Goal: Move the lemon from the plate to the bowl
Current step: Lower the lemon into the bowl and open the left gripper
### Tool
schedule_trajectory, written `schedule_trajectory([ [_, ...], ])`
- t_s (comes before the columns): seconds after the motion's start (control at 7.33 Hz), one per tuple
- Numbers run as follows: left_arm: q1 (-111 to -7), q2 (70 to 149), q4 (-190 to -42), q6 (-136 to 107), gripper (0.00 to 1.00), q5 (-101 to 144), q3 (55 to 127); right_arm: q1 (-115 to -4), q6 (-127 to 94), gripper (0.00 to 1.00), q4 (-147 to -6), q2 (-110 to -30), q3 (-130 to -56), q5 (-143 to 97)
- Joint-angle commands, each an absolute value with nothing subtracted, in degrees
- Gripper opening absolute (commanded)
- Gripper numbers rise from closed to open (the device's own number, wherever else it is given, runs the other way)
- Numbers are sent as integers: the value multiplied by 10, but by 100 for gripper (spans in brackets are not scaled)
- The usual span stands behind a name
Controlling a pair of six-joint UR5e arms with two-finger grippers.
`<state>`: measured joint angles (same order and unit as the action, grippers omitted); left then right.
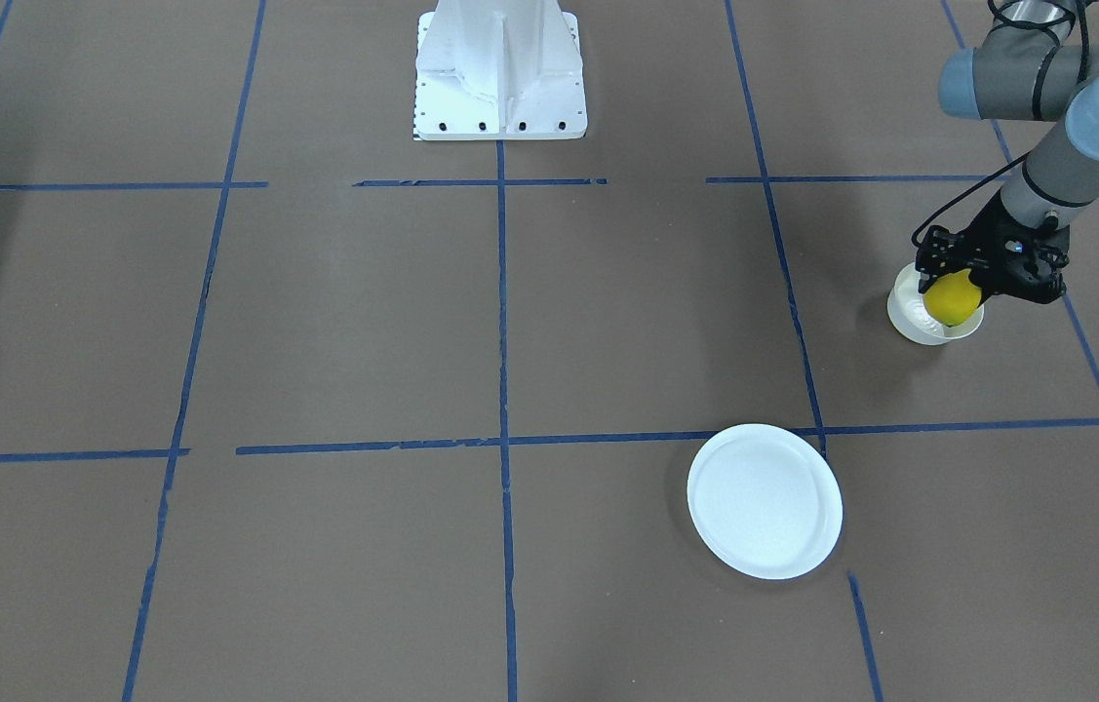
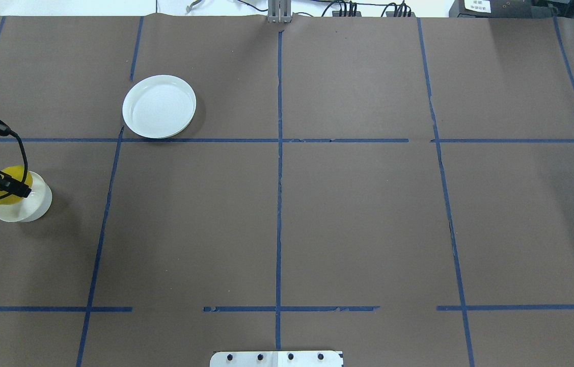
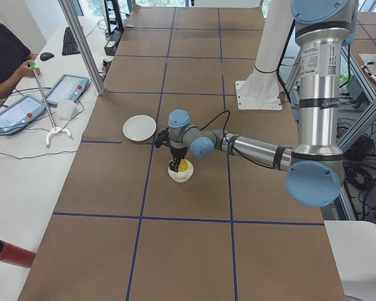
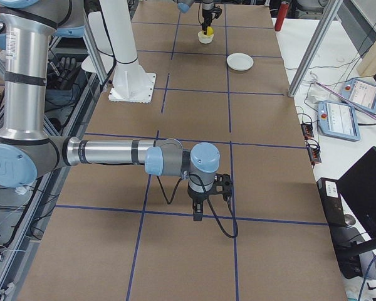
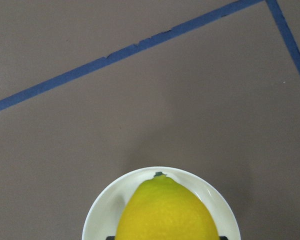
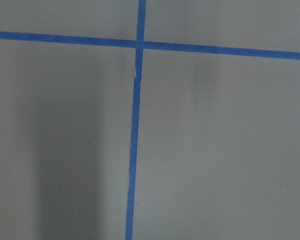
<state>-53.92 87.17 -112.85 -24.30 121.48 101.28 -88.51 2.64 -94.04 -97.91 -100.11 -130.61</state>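
The yellow lemon (image 1: 952, 300) sits between the fingers of my left gripper (image 1: 961, 285), which is shut on it. The gripper holds it right over the small white bowl (image 1: 910, 317), its lower end inside the rim. In the left wrist view the lemon (image 5: 165, 215) covers most of the bowl (image 5: 102, 210). The flat white plate (image 1: 764, 500) lies empty on the table, apart from the bowl. My right gripper (image 4: 197, 216) points down over bare table far from these things; I cannot tell if it is open or shut.
The brown table is marked with a grid of blue tape lines (image 2: 279, 153). The white robot base (image 1: 500, 73) stands at the table's edge. Operators' desks with tablets (image 3: 19, 110) run along the far side.
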Motion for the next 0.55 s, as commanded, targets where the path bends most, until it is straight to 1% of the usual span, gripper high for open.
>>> schedule_trajectory([
  [0.0, -537, 872, -1128, -242, 36, 1216, 1005, -885, 26, 100, -940, -979, -1001, -1306],
  [0.14, -536, 872, -1128, -240, 47, 1216, 1005, -885, 26, 100, -940, -979, -1001, -1306],
  [0.41, -536, 873, -1128, -238, 78, 1215, 1002, -885, 26, 100, -940, -979, -1001, -1306],
])
